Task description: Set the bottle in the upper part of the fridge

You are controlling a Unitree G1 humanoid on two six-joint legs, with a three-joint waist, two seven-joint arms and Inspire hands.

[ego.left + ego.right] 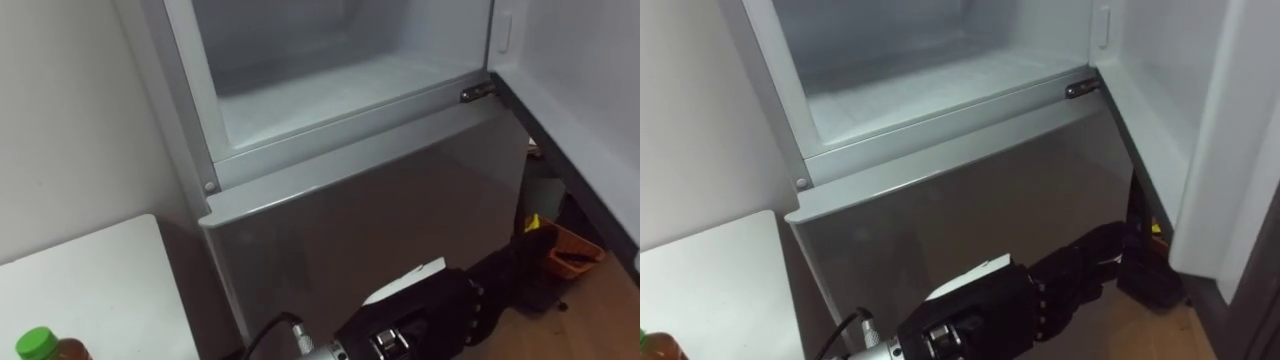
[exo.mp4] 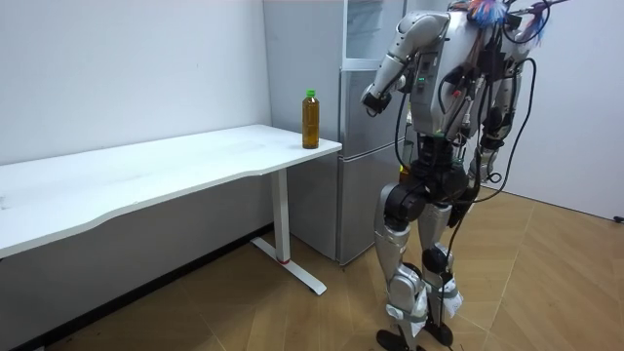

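Bottle (image 2: pixel 310 119) stands upright on table (image 2: pixel 195 156) corner. Left hand (image 1: pixel 420 315) loose and open, holds nothing, low before lower fridge door (image 1: pixel 380 220). Bottle off to hand's left, so left hand nearer. Upper fridge (image 1: pixel 330 95) open, above hand.

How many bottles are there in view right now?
1. The bottle stands upright near the corner of the white table, beside the fridge. More could be hidden behind the fridge's closed lower door.

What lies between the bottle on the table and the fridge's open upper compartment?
Left eye view: bare white table runs from the bottle towards the fridge, whose open upper compartment is higher up.
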